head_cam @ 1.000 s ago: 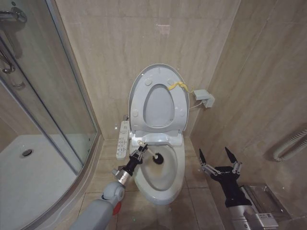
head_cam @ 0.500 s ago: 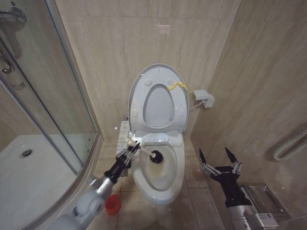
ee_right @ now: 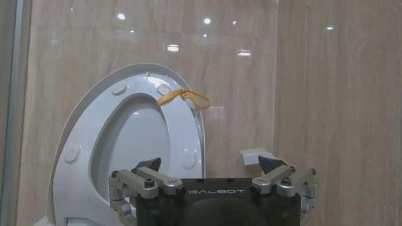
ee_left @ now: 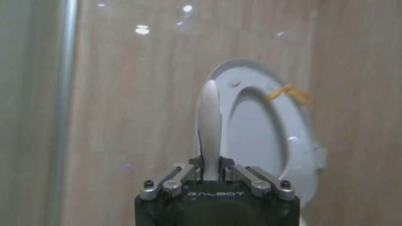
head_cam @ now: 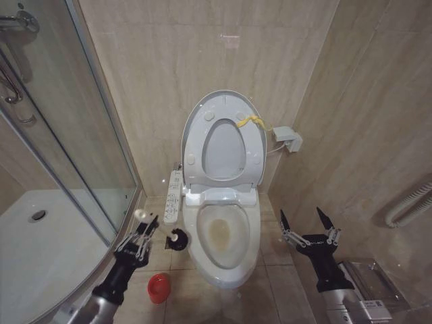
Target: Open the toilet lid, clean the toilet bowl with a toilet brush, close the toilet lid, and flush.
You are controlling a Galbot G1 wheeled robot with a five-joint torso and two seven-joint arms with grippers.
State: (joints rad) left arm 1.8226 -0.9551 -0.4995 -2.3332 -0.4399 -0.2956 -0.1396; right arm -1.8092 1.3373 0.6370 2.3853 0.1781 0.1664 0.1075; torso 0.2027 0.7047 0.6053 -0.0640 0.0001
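Note:
The toilet lid (head_cam: 223,108) stands raised against the wall together with the seat ring, its yellow strap (head_cam: 251,121) at the top. Below it the toilet bowl (head_cam: 226,236) lies uncovered, with brownish stains inside. My left gripper (head_cam: 146,228) is shut on the white handle of the toilet brush (head_cam: 179,239), whose black head hangs over the floor just left of the bowl. In the left wrist view the handle (ee_left: 210,122) rises from between the shut fingers (ee_left: 179,175). My right gripper (head_cam: 309,223) hovers open to the right of the toilet, also seen as the right gripper (ee_right: 210,165) facing the lid (ee_right: 82,141).
A red holder cup (head_cam: 158,288) stands on the floor below the brush. The glass shower screen (head_cam: 74,135) and white shower tray (head_cam: 40,236) close off the left. A control panel (head_cam: 173,197) lies beside the bowl, and a wall box (head_cam: 287,139) sits to the right.
My left gripper has carried the brush out of the bowl, leftward and back, to the floor area beside the toilet. The right arm has stayed still.

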